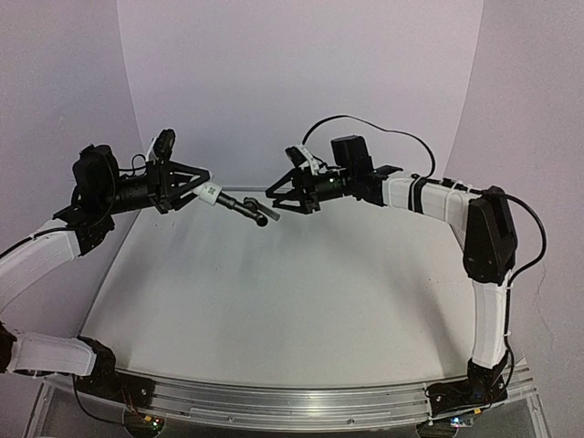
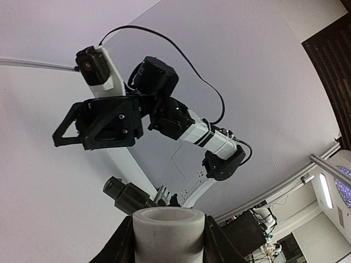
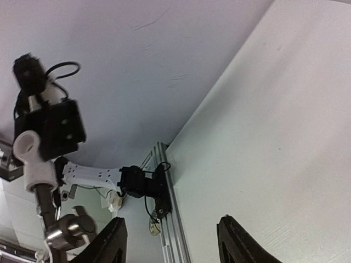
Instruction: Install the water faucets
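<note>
1. As I look down from the overhead camera, my left end effector [image 1: 206, 191] is clenched on the white fitting [image 1: 214, 194], holding it in the air above the worktop [image 1: 274, 301].
2. From the left wrist camera, that fitting [image 2: 168, 233] stands between the two fingers [image 2: 122, 247], pressed on both sides, its open round mouth turned up toward the lens.
3. The black tap [image 1: 249, 210] juts out beyond the left fingertips. It appears joined to the far end of the fitting and slants slightly downward.
4. In the left wrist view the tap [image 2: 127, 196] shows just past the fitting and partly hidden behind it, so I cannot make out its lever.
5. My right end effector [image 1: 274, 195] is released. In its own wrist view the fingers [image 3: 112, 244] stand well apart with the worktop, its metal edge rail and the area beyond it showing between them.
6. It faces the left end effector, with its fingertips near the tap's free end. From overhead I cannot tell whether they touch it.
7. From the right wrist camera, the fitting [image 3: 33, 164] and tap [image 3: 61, 233] sit well off to the left of the spread fingers, the white part above and the metallic end lower.
</note>
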